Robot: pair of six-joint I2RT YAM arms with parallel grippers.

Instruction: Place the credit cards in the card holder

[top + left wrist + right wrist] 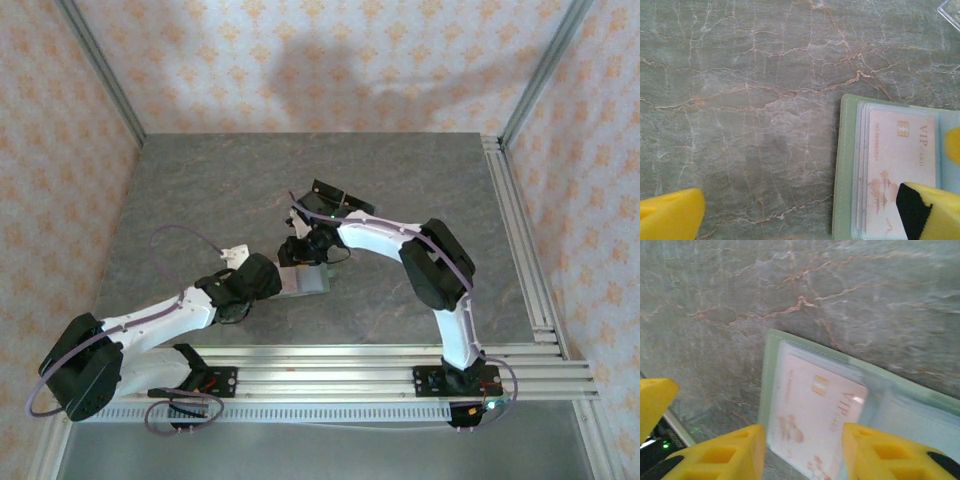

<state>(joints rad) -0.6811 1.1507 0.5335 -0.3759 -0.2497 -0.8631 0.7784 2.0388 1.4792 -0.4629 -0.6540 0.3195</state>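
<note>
Green wallet (845, 165) lies open on the grey stone table (740, 100), between our two grippers.

At the left side, our left gripper (262, 280) is spread fully wide and holds nothing; one yellow finger (945, 210) reaches over the wallet's edge. The wallet lies just to its right, with one pink card (900, 165) sitting in the clear sleeve (861, 200). Our right gripper (802, 455) hangs close over it, half spread, with nothing pinched. The card's long side points into the gap between its fingers, so we judge the right arm is better placed to push the card in.
</note>
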